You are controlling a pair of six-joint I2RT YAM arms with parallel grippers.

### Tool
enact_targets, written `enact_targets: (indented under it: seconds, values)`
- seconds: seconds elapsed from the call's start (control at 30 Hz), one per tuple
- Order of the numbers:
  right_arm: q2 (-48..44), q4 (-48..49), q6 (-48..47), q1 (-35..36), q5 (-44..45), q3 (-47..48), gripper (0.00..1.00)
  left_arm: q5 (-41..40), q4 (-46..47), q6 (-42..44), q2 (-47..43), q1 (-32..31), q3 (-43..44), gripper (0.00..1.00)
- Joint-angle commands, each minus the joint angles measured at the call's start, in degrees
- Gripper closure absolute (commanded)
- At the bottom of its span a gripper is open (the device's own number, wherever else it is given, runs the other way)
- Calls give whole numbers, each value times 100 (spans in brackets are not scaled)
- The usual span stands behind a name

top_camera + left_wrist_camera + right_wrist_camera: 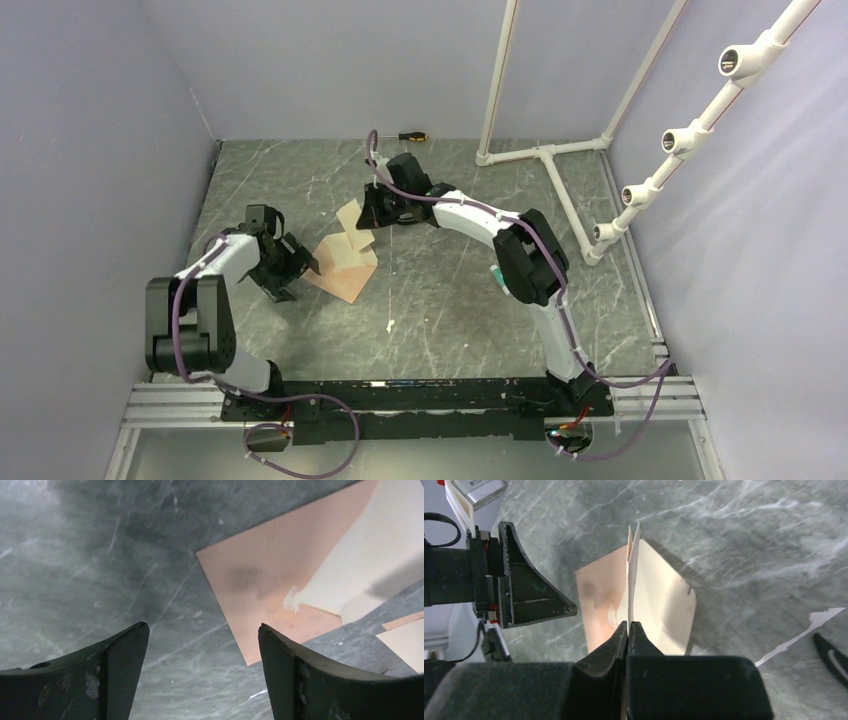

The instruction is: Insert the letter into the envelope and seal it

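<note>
Item: paper-handling scene, insertion stage. Envelope [343, 277]: salmon-brown with its cream flap open, lying on the grey marbled table [450, 310] just left of centre in the top view, most of its face uncovered. Letter [352, 222]: folded cream paper, raised off the table above the envelope's upper right part; in the right wrist view one thin edge of it stands upright, seen edge-on. Right pincer [629, 625]: pressed together, pinching that paper edge. Left pincer [203, 626]: spread wide, holding nothing, over bare table with the envelope's near corner just beside its right finger in the left wrist view. Screwdriver [410, 136]: top centre of the top view, well apart from the work. Status, as a judgement: the letter is not yet inside, sealing not begun; the step in hand is bringing the letter to the envelope while the free arm lines up on the envelope. Next move, as a judgement: the spread fingers need to catch one edge of the envelope lying flat, and the right pincer to steer the letter into the envelope's mouth, which calls for that mouth to face the letter and stay parted.
</note>
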Motion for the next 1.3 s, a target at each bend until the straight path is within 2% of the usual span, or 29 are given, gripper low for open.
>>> enact_targets:
  seconds: [0.0,0.17,0.3,0.4,0.5,0.77,0.9,1.27]
  values:
    - [301,450,-392,-26,187,-16,100,144,514,234,458,43,279,16]
    - [262,448,-701,-26,508,-324,100,688,891,466,967,52,413,21]
    - [26,112,-900,-16,1019,-513,100,1487,1298,859,1416,47,539,33]
    - [-267,-29,-784,-13,1223,-841,100,2313,1607,1026,1722,49,676,40]
    - [-587,-14,-555,-8,1277,-1304,100,2589,1839,1036,1782,36,707,41]
    - [-885,-399,-41,-25,1168,-1699,100,2315,1481,1040,1503,4,789,39]
    - [-722,-310,146,-43,804,-1657,100,1905,1194,826,1286,-159,605,41]
    - [-61,-150,470,-39,-349,-1271,100,1763,1401,470,1465,-668,368,44]
